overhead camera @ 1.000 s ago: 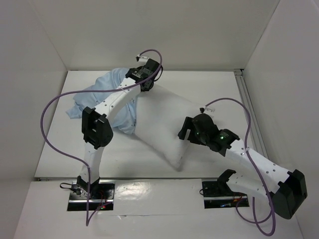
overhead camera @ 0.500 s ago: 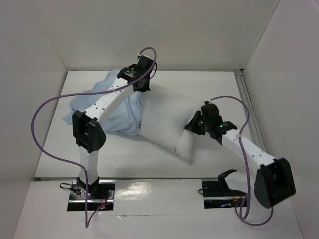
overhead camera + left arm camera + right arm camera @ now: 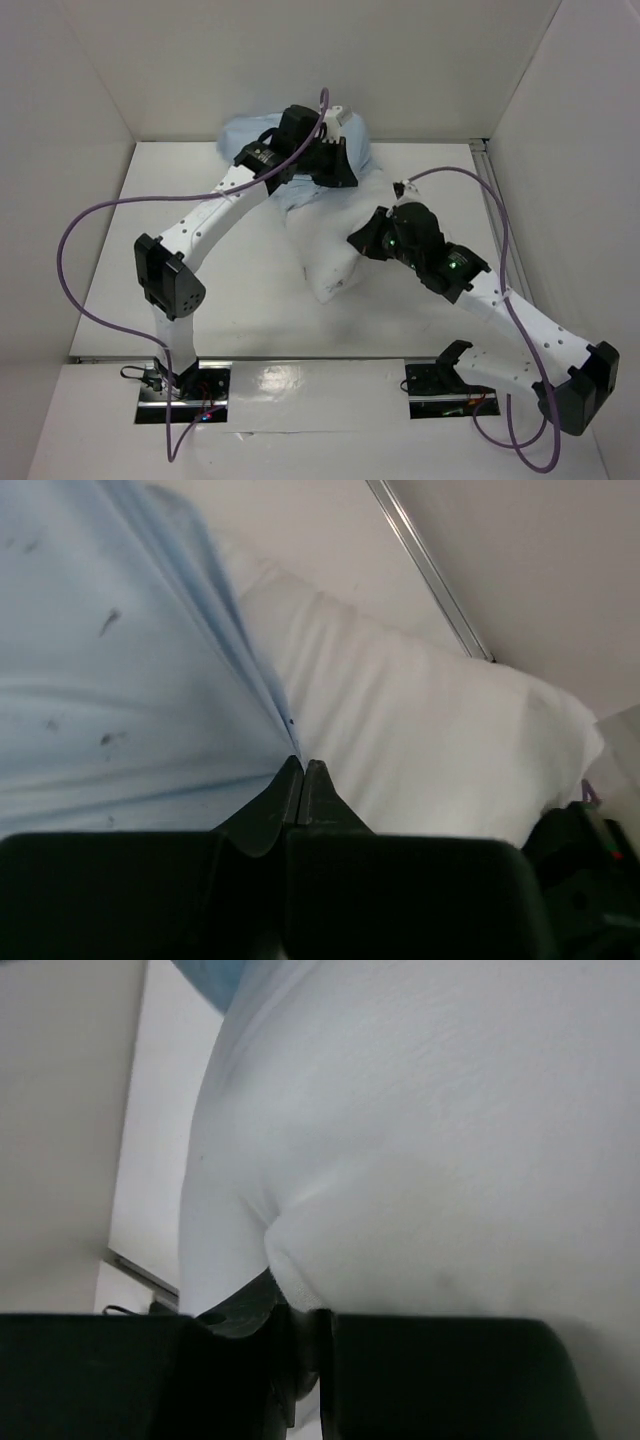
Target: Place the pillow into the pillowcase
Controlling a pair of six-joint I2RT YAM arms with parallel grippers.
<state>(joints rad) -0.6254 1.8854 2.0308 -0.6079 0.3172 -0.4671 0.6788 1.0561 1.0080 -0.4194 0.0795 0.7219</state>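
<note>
Pillow (image 3: 325, 240) lies slantwise, with the pillowcase (image 3: 355, 140) bunched at its far end. Left gripper (image 3: 302, 772), at the pillow's far end, is pinched together on a pillowcase fold. Right gripper (image 3: 296, 1312), on the pillow's right flank, is clamped on a tuck of its cover. Recommendation: hold the case mouth raised and taut, and feed the pillow lengthwise. Either thin pinch may slip.

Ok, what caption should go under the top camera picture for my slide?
Left gripper pinches the blue pillowcase; right gripper pinches the white pillow.
</note>
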